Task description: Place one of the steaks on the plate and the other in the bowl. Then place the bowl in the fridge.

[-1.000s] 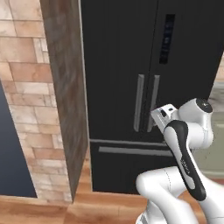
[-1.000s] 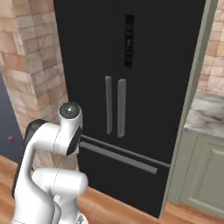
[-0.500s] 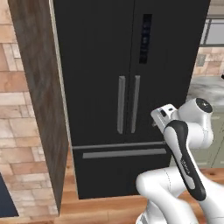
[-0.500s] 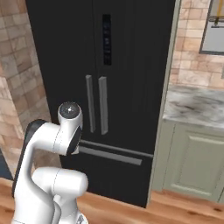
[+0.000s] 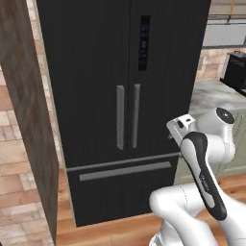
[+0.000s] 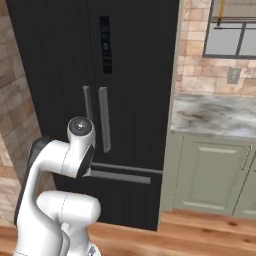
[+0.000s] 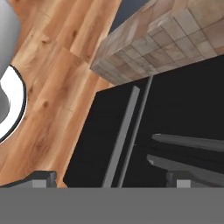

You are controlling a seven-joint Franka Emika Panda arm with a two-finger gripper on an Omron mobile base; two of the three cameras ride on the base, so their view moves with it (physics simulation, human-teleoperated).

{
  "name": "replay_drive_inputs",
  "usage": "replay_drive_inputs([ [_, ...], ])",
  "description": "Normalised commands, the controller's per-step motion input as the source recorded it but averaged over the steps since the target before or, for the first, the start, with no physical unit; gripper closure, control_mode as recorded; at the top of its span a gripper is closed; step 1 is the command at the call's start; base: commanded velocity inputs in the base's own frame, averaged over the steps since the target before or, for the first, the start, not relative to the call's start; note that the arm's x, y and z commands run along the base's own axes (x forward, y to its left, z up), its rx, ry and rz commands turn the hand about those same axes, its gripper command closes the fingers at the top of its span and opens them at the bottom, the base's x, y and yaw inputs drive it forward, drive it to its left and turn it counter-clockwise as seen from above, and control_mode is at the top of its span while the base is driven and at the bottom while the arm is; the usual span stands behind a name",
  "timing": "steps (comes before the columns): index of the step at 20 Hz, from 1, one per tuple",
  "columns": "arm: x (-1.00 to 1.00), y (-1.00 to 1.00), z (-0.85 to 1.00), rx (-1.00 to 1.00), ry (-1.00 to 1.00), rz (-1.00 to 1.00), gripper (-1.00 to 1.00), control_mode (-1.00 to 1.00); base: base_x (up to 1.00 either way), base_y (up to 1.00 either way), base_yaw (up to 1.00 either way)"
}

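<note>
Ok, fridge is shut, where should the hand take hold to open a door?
Probably one of the two upright bar handles at the centre seam of the fridge. Come straight from the front, open hand turned so its fingers straddle the bar sideways.

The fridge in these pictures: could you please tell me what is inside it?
That cannot be seen. The fridge has both upper doors and the lower drawer shut, so shelves and any contents are covered. Only its black front, two upright handles, the drawer's level handle and the dark display panel show.
</note>
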Motion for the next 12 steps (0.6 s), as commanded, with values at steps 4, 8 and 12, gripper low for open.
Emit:
replay_drive_inputs([
  [4,0.0,0.0,0.0,0.0,0.0,0.0,-1.0,1.0,0.29,0.35,-0.17],
  [8,0.0,0.0,0.0,0.0,0.0,0.0,-1.0,1.0,0.38,0.36,-0.11],
  [12,0.0,0.0,0.0,0.0,0.0,0.0,-1.0,1.0,0.37,0.38,-0.06],
])
